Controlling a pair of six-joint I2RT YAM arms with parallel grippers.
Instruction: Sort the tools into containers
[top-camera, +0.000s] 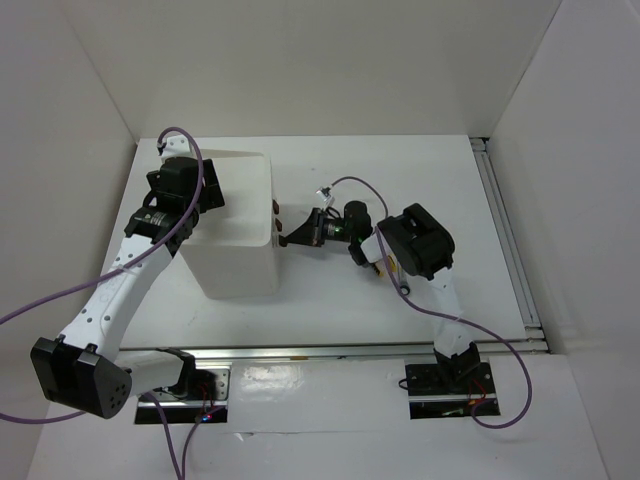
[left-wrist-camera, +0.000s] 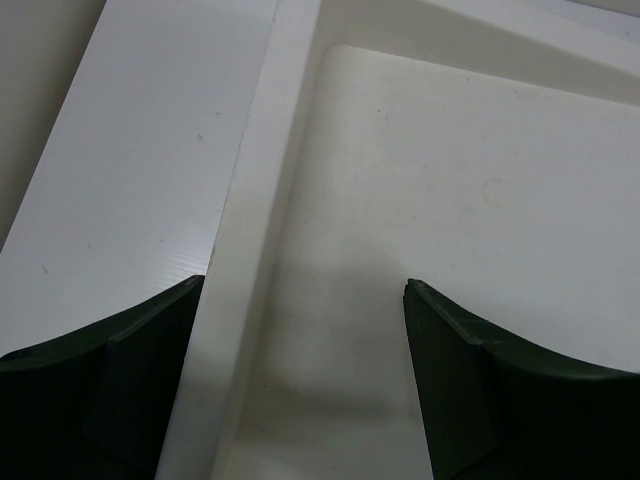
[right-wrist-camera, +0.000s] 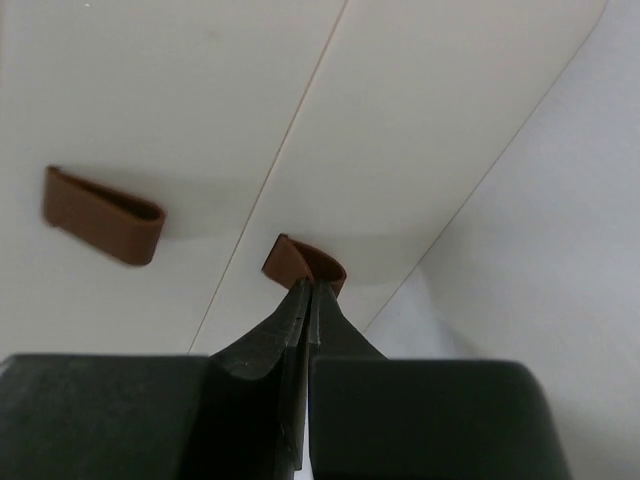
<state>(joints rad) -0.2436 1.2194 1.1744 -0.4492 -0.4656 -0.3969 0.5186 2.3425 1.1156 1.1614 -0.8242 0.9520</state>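
The left end effector (left-wrist-camera: 302, 290) had its fingers (left-wrist-camera: 120, 370) spread wide, with nothing between them but the rim (left-wrist-camera: 250, 250) of the white box (top-camera: 240, 265), which ran straight ahead through the gap. Under its left finger lay bare worktop (left-wrist-camera: 130, 170). Under its right finger, and stretching ahead of it, lay the pale, faintly scuffed floor of the top bin (left-wrist-camera: 460, 200). Further ahead the bin's far wall rose at the top edge of the wrist view. From overhead this end effector sat above the box's left edge.

The right end effector (right-wrist-camera: 305, 300) had its own fingers (right-wrist-camera: 255, 350) pressed together, pinching a dark brown handle (right-wrist-camera: 312, 262) right at their tips. That handle belonged to the lower drawer (right-wrist-camera: 430, 120), the one next to the worktop, which showed to the right of the fingers. Beyond a thin seam, up and to the left of the tips, was the next drawer (right-wrist-camera: 150, 100) with a second handle (right-wrist-camera: 100, 215), well apart from the fingers. From overhead the right end effector pointed at the box's right face, with the whole box between it and the left one.
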